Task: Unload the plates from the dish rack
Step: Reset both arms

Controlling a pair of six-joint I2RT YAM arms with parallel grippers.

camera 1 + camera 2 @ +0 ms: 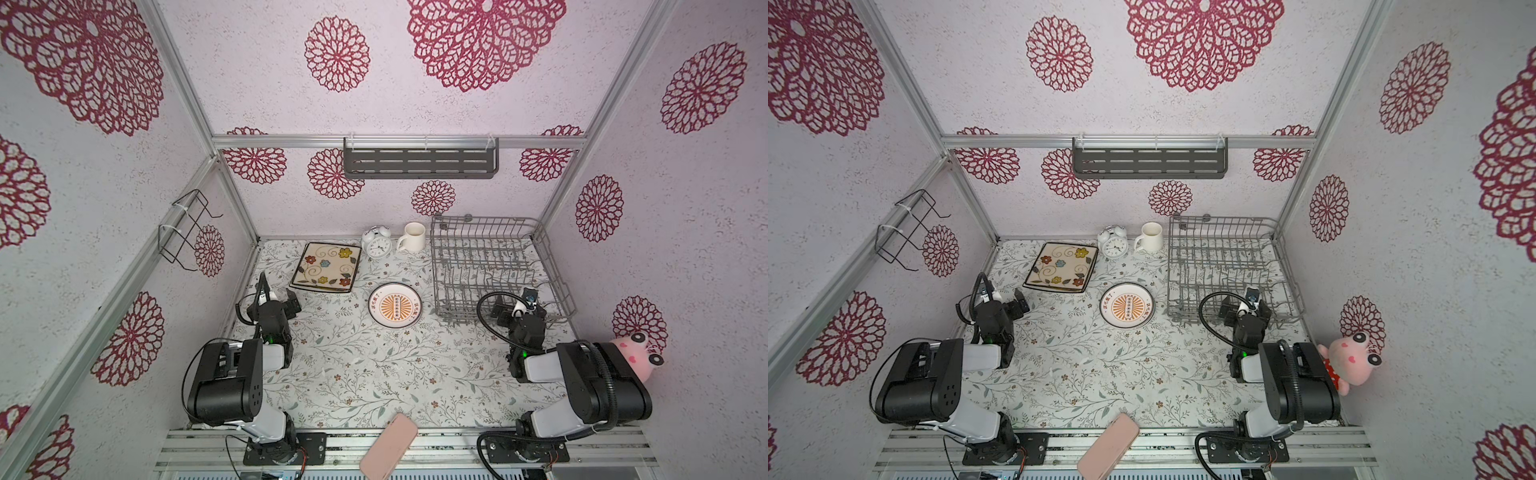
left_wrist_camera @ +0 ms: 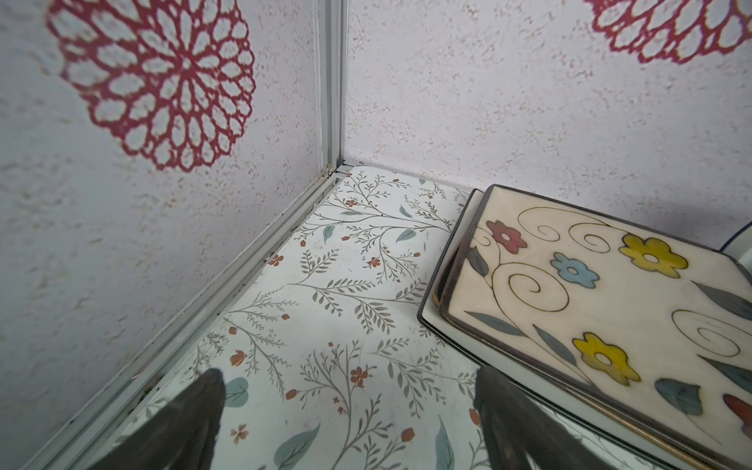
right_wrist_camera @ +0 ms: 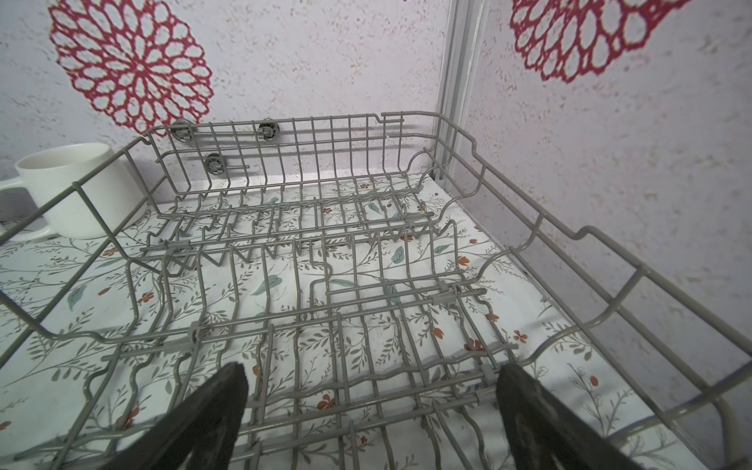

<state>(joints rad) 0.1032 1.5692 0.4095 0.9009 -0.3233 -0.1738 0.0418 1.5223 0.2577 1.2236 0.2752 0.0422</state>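
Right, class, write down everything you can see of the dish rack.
The dish rack is a rectangular basket of grey wire, with raised sides, rows of upright prongs and three rollers on its far wall. It is empty. It stands flat on the floral table in the far right corner, a white mug beside it. The open right pincer hangs over its near end, gripping nothing.

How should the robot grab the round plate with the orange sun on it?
Probably by the rim on its near side, coming down at a slant: the round plate lies flat on the table, so only its raised rim gives jaws something to pinch.
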